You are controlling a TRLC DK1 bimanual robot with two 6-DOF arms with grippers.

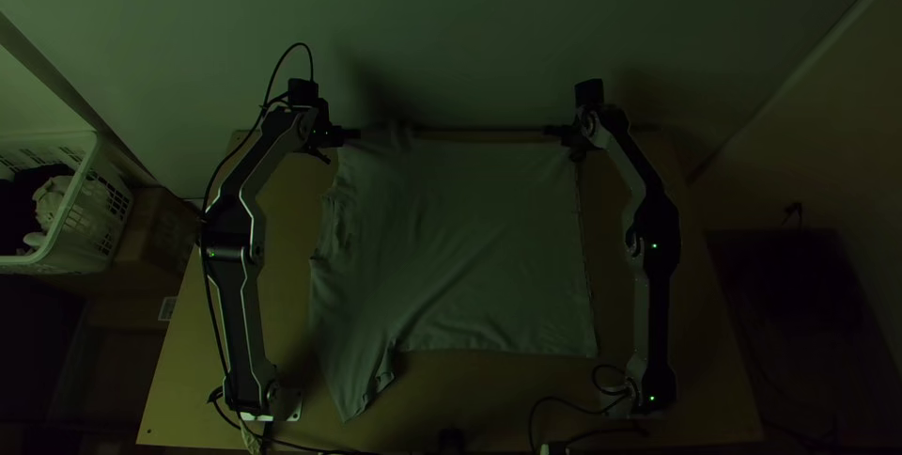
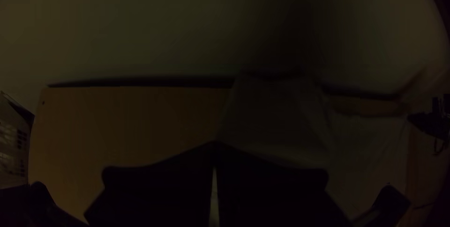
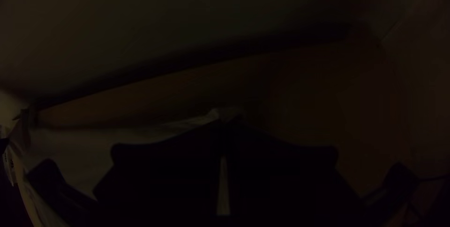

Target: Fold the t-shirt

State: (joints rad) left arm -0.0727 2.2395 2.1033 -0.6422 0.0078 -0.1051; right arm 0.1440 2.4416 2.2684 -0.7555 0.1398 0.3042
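left gripper (image 1: 356, 133) and right gripper (image 1: 551, 131) clench the shirt (image 1: 479, 239) by its far edge; likely first fold; next, bring that edge nearward evenly

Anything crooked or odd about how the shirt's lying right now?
Nothing looks damaged, but the t-shirt isn't squared up: on the left arm's side its edge is crumpled, and a sleeve-like flap juts past the straight near edge. A bit of cloth also reaches the table's far edge.
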